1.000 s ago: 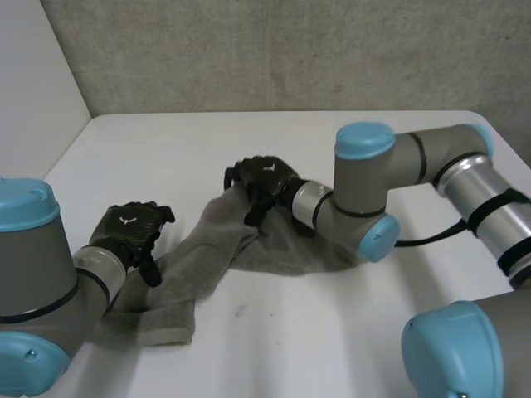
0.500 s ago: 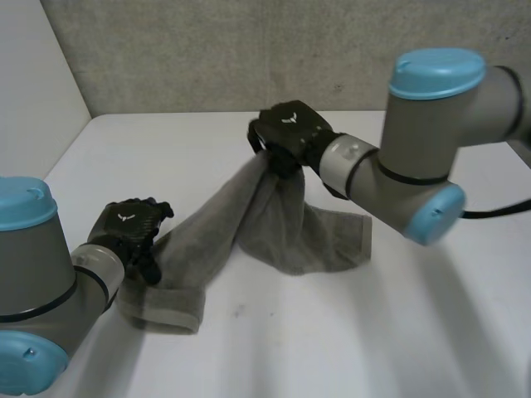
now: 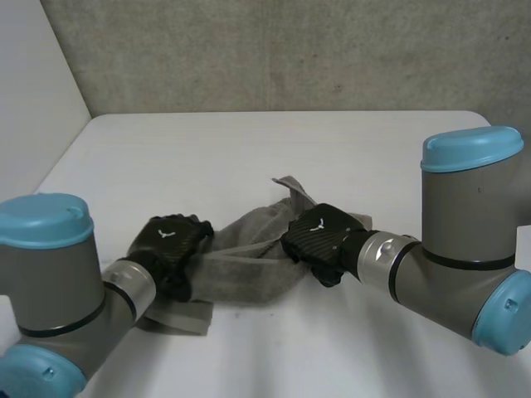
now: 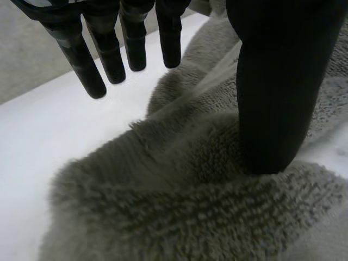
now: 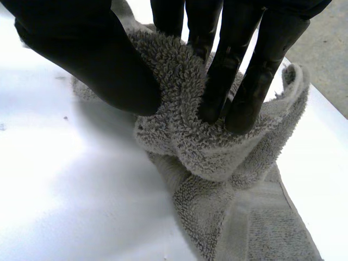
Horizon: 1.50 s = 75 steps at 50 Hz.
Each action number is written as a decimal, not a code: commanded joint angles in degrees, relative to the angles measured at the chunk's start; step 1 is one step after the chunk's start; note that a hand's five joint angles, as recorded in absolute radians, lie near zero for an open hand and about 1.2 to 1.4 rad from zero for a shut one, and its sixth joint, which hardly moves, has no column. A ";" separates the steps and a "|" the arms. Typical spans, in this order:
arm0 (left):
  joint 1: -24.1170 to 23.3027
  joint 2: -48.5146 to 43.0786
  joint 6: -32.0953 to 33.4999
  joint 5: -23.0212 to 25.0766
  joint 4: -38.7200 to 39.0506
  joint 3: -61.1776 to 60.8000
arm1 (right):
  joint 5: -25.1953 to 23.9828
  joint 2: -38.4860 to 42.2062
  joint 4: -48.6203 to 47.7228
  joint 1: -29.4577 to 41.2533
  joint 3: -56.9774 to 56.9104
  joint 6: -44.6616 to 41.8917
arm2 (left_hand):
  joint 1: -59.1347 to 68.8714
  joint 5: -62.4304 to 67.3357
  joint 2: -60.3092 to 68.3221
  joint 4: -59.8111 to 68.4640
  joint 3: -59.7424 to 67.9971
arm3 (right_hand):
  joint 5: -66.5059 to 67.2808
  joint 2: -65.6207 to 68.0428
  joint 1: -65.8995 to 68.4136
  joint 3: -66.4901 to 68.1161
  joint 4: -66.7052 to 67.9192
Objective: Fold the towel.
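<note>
On the white table (image 3: 249, 149), toward its near edge: the grey towel (image 3: 249, 264) lies bunched in a low heap between the two hands. Right hand (image 3: 319, 239) at the heap's 3 o'clock, with fingers and thumb pinched on a thick roll of the edge, likely so it can be carried over as the top layer. Left hand (image 3: 170, 245) at 8 o'clock on the other end — fingers straight and spread clear of the cloth, thumb tip alone resting on the pile, apparently as an anchor. Fold not yet flat — layers rumpled.

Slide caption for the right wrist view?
Right hand pinching a bunched fold of grey towel over the white table.
</note>
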 commanded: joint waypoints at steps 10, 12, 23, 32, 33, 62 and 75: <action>-0.29 -9.96 5.09 -1.17 -0.99 12.00 | 0.47 1.37 -3.54 -2.34 -6.12 -0.05 | 60.18 60.60 60.17 60.15 60.16 | 11.00 10.45 0.69 10.35 10.31; -0.29 -10.14 6.23 -2.22 -0.91 14.55 | 0.99 3.11 -4.67 -2.25 -10.05 0.03 | 60.18 60.60 60.17 60.15 60.16 | 11.00 10.45 0.69 10.35 10.31; -3.09 -6.37 6.16 -5.21 3.91 43.01 | 10.12 0.51 -40.99 -1.37 -19.66 2.31 | 60.18 60.60 60.17 60.15 60.16 | 11.00 10.45 0.69 10.35 10.31; -4.15 -0.48 -0.17 -10.67 12.11 37.12 | 7.06 -6.72 -46.96 -1.37 -10.43 8.56 | 60.18 60.60 60.17 60.15 60.16 | 11.00 10.45 0.69 10.35 10.31; -4.15 -0.47 -0.17 -10.67 12.10 37.08 | 5.49 -6.81 -43.74 -1.37 -8.42 8.65 | 60.18 60.60 60.17 60.15 60.16 | 11.00 10.45 0.69 10.35 10.31; -6.44 5.14 8.70 -9.61 3.42 -2.39 | 2.49 0.31 -5.74 -4.10 5.31 2.67 | -1.43 -1.01 -1.44 -1.47 -1.46 | 11.00 10.45 0.69 10.35 10.31; -6.00 6.65 8.62 -3.82 -0.20 3.23 | 2.84 -1.18 -9.08 -4.10 9.61 2.14 | 1.31 1.73 1.30 1.28 1.29 | 11.00 10.45 0.69 10.35 10.31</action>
